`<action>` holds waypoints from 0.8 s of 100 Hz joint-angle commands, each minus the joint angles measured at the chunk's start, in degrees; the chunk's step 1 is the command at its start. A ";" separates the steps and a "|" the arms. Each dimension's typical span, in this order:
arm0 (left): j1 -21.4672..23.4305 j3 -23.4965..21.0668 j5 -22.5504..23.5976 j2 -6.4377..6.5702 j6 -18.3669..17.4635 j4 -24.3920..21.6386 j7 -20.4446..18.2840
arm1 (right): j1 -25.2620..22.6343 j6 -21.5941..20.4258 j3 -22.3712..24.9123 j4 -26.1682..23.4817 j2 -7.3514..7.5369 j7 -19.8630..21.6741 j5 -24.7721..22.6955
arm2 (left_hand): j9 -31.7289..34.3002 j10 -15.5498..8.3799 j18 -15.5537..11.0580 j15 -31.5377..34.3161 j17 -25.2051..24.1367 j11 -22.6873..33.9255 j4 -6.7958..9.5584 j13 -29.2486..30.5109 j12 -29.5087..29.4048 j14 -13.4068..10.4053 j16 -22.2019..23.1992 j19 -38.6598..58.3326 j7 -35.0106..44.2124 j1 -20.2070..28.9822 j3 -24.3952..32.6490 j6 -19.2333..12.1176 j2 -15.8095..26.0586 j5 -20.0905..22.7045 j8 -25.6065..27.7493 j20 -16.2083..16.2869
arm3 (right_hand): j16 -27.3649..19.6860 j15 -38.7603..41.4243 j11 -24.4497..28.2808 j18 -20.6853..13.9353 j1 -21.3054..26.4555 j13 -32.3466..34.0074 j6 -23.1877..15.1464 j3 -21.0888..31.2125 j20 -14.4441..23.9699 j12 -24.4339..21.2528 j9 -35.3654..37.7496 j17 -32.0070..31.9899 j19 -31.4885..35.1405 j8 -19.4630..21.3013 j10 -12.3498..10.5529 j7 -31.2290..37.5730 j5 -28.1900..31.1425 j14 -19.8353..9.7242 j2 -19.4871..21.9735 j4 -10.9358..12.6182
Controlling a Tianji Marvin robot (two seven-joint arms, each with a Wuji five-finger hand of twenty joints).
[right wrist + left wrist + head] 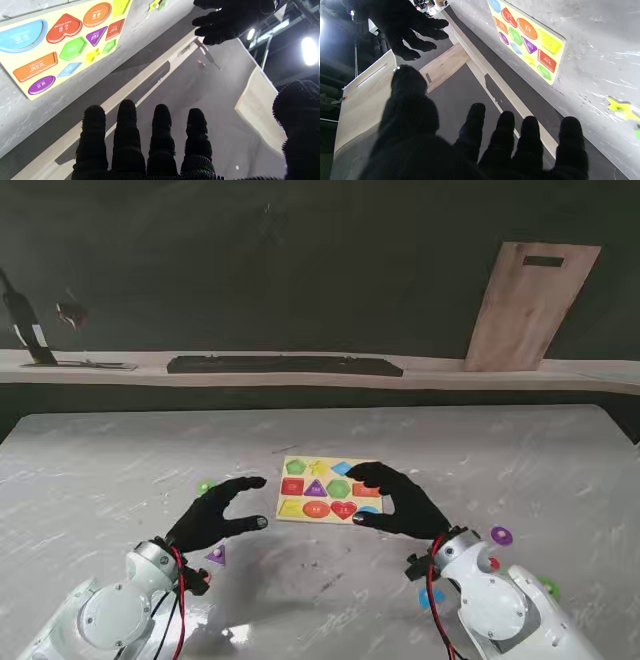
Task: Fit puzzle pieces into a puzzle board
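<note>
1. Table [120, 460]: grey marbled top; everything else here is placed relative to the puzzle board.
2. Puzzle board [304, 486]: yellow, flat on the table, roughly centre. The wrist views show coloured shapes in all its slots: half circle, heart, oval, square, hexagon, triangle, rectangles, diamond, star. They look like the printed bottoms of empty slots.
3. Left hand [215, 515]: black glove, just left of the board, fingers spread wide, holding nothing, apparently raised off the table.
4. Right hand [398, 500]: black glove, over the board's right edge, fingers apart and curved, nothing in it.
5. Loose pieces off the board: purple triangle [216, 555] near the left wrist, left of the board and nearer to me; green piece [205, 487] left of the board; purple round piece [501, 535] well right of the board; a yellow star [621, 108] lies beside the green one in the left wrist view.
6. Progress, my judgement: the board looks empty, so barely begun. The loose pieces seem to be the ones to fit, with empty slots visible for them.
</note>
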 commanded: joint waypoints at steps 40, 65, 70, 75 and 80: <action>-1.62 2.68 4.01 0.01 4.59 0.22 2.51 | 2.32 2.22 -2.70 1.76 -0.44 -5.22 -9.51 | 1.49 -1.44 -7.82 -0.24 1.11 -0.13 2.43 3.09 0.47 -1.80 0.95 0.00 -0.86 1.28 0.17 -1.79 -0.30 1.73 0.68 3.49 | 4.14 6.41 3.70 -1.35 1.81 1.73 -1.19 0.50 2.24 1.58 1.59 0.80 2.16 2.00 -0.02 -0.31 1.31 -3.32 -1.83 1.39; -6.79 7.61 12.45 0.05 10.51 3.57 4.88 | 6.34 4.92 -5.22 3.78 1.68 -5.17 -25.23 | 3.24 -0.79 -6.52 2.12 0.78 1.91 2.47 3.72 1.65 -1.18 2.64 5.24 0.59 4.78 2.54 -0.86 -0.23 3.20 1.11 6.18 | 6.52 11.11 5.88 -0.51 5.16 2.93 -1.40 -0.39 4.26 2.56 4.10 1.11 5.12 2.54 0.32 0.73 4.70 -3.89 -1.36 1.73; -8.85 9.25 12.99 -0.04 11.34 5.35 5.22 | 7.48 5.14 -5.88 4.55 2.17 -4.79 -27.77 | 3.14 -0.67 -6.19 2.68 0.31 2.36 2.51 3.44 1.84 -1.04 2.87 6.43 1.12 5.22 3.54 -0.66 -0.77 3.40 1.21 6.42 | 6.66 11.48 5.98 -0.44 5.09 3.04 -1.57 -0.42 4.47 2.62 4.05 1.21 5.53 2.53 0.24 0.69 4.66 -4.01 -1.25 1.79; -10.87 10.85 13.09 -0.06 12.44 6.90 4.82 | 8.76 5.60 -6.77 5.52 2.52 -4.43 -29.65 | 2.71 -0.66 -6.23 3.34 -0.48 2.75 1.90 2.74 1.57 -1.27 2.19 8.48 2.15 0.89 14.09 -0.55 -3.11 2.95 0.27 4.35 | 6.91 12.07 6.29 -0.45 5.11 3.16 -1.60 -0.42 4.75 2.77 4.00 1.27 6.06 2.56 0.23 0.77 4.85 -4.23 -1.09 1.85; -12.99 12.39 13.20 0.02 13.13 8.51 3.96 | 10.23 5.96 -7.80 6.74 2.78 -4.05 -30.79 | 2.21 -0.77 -6.30 3.88 -0.74 3.43 1.77 2.47 2.20 -1.34 2.81 9.29 2.11 0.20 17.11 -0.33 -3.57 2.69 0.37 4.98 | 7.37 13.06 6.93 -0.33 5.46 3.05 -1.50 -0.39 5.09 3.05 3.79 1.01 6.62 2.63 0.27 0.90 4.89 -4.25 -1.19 1.93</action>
